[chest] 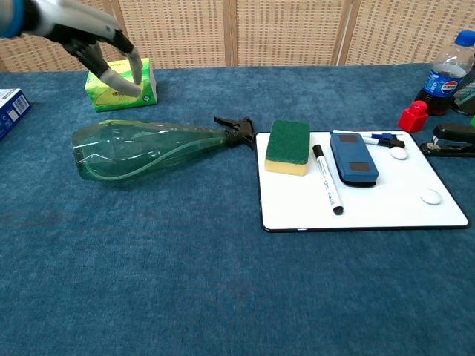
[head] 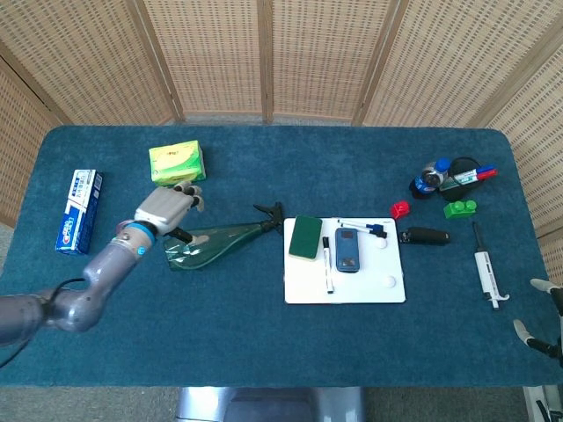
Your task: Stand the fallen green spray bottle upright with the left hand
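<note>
The head view shows the whole table [head: 264,334], with a toothpaste box [head: 79,211] at the left and the right hand [head: 544,327] at the lower right edge, open and holding nothing; the chest view cuts both off. The bottle [chest: 141,148] lies on its side left of centre, nozzle toward the whiteboard [chest: 371,200]. The left hand [chest: 104,55] hovers above the bottle's base at the upper left of the chest view, fingers spread and curved downward, holding nothing, in front of the green box [chest: 141,90].
</note>
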